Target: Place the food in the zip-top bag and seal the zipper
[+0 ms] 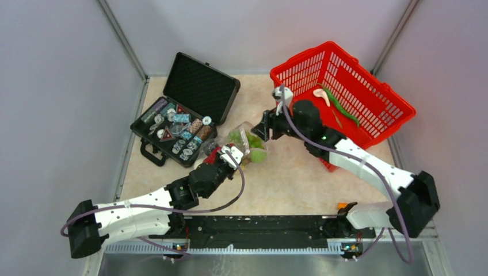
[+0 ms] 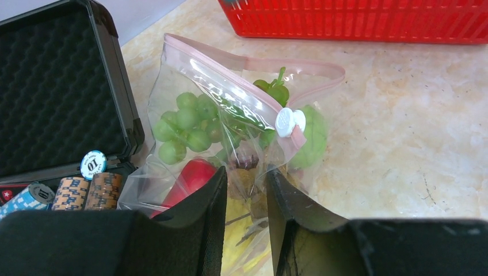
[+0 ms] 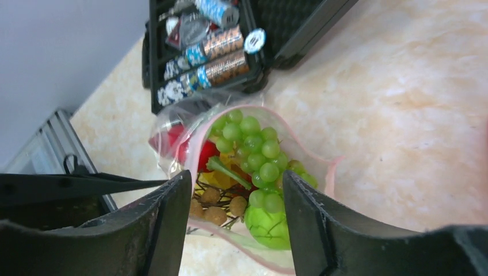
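Observation:
The zip-top bag (image 1: 244, 144) lies between the black case and the red basket, mouth open. Through its clear plastic the left wrist view shows green grapes (image 2: 187, 123), a green pear-like fruit (image 2: 313, 138), a red piece (image 2: 193, 175) and the yellow leafy bunch (image 2: 247, 241). The pink zipper (image 2: 230, 81) carries a white slider (image 2: 289, 122). My left gripper (image 2: 246, 184) is part open beside the bag. Just above the open mouth my right gripper (image 3: 235, 178) hangs open, looking down on grapes (image 3: 253, 149), brown bits (image 3: 216, 213) and the zipper rim (image 3: 193, 150).
An open black case (image 1: 190, 109) holding several round chips stands just left of the bag. The red basket (image 1: 345, 86) sits tilted at the back right with a green strip and a pale piece inside. Grey walls close in the table on three sides.

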